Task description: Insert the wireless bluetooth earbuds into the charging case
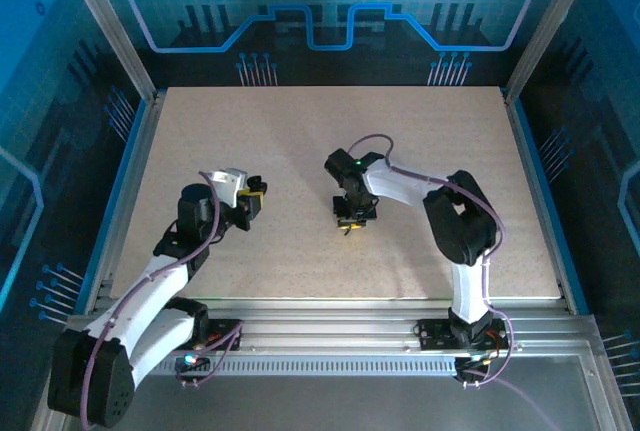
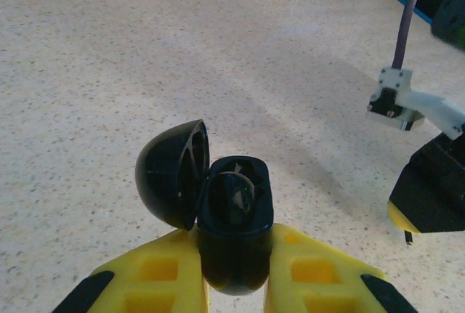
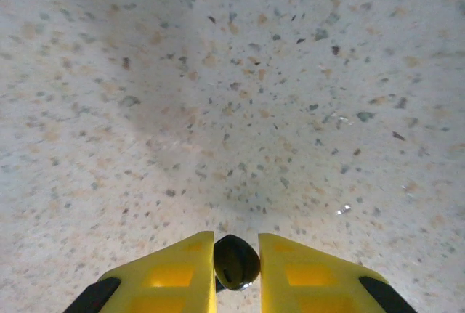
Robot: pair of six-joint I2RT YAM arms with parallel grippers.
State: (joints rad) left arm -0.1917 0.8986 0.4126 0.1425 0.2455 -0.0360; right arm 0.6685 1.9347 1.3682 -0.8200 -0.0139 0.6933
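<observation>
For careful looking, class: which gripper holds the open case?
The left gripper: it clamps the open black case, while the right gripper pinches a small black earbud.

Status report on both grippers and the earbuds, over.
Left gripper shut on charging case, lid open. Right gripper shut on black earbud, near table. Nothing seen between earbud and case.

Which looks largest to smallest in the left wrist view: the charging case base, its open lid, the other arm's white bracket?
1-2. charging case base and open lid look alike; base nearer the camera.
3. white bracket, farther off.
</observation>
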